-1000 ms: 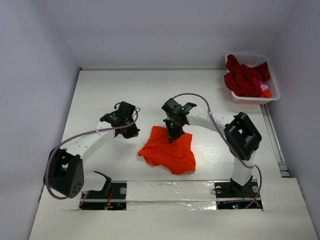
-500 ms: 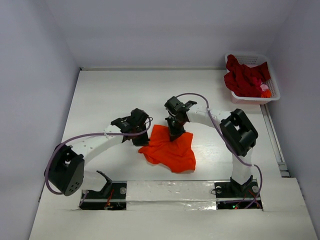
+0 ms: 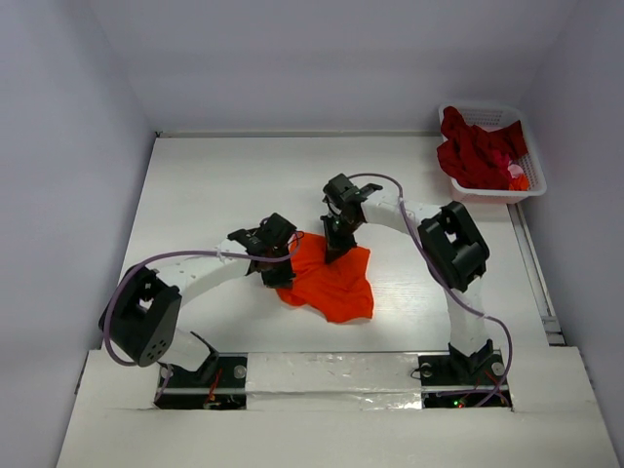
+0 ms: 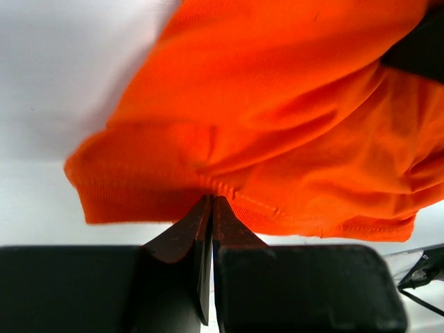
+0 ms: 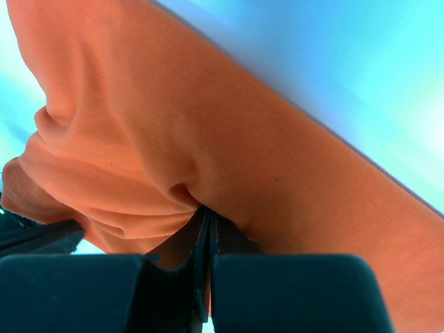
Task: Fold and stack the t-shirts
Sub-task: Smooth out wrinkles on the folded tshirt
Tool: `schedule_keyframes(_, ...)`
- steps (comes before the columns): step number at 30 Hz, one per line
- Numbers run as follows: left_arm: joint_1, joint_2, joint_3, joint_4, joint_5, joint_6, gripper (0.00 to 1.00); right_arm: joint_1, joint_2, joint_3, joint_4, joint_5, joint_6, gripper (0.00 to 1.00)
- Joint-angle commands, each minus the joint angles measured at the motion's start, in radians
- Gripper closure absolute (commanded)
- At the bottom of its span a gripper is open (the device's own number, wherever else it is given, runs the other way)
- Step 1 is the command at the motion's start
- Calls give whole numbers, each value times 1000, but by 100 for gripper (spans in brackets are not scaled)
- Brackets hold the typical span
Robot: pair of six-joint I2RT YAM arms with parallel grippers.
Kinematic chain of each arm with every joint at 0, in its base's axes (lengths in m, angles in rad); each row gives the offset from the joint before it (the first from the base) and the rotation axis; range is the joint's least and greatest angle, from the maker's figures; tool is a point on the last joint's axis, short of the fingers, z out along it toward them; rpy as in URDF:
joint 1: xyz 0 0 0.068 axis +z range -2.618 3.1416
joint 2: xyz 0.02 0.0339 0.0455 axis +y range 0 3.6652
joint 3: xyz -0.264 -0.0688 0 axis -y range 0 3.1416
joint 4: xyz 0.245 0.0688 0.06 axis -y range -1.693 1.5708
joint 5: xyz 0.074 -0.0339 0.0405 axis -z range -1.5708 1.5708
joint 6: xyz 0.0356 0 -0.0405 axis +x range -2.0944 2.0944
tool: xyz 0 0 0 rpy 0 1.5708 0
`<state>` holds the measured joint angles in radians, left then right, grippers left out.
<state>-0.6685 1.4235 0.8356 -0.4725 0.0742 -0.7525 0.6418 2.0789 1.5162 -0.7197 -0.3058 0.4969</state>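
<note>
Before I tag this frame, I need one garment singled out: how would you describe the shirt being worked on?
On the white table, near its middle, lies the orange t-shirt, crumpled under the left gripper and right gripper. It alone lies loose on the table; the red shirts sit heaped in the white basket at the far right.

The bright orange cloth t-shirt (image 4: 277, 125) runs past the top and right edges of the left wrist view, its upper left border blurred. The right wrist view crops it at top, right and bottom. Dark red shirts (image 3: 478, 151) heaped in the white plastic lattice basket (image 3: 492, 194) cannot be counted.
</note>
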Motion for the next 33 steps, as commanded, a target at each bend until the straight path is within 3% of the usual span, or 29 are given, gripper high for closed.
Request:
schedule_keyframes(1,-5,8,27,3,-19,-1,100,-42,35,55,14,68,-26,100)
schedule_keyframes(16,-5,-14,-17,-24,-65,-65,100,-60,41,79,5,66,-35,100)
schedule_keyframes(20,-5,-98,34,-64,-192,-93,100,-60,29,64,11,68,-35,100)
schedule_keyframes(24,15,-87,65,-98,-281,-119,100,-60,27,55,16,66,-32,100)
schedule_keyframes(33,64,6,109,6,-327,-87,100,-60,21,55,12,66,-32,100)
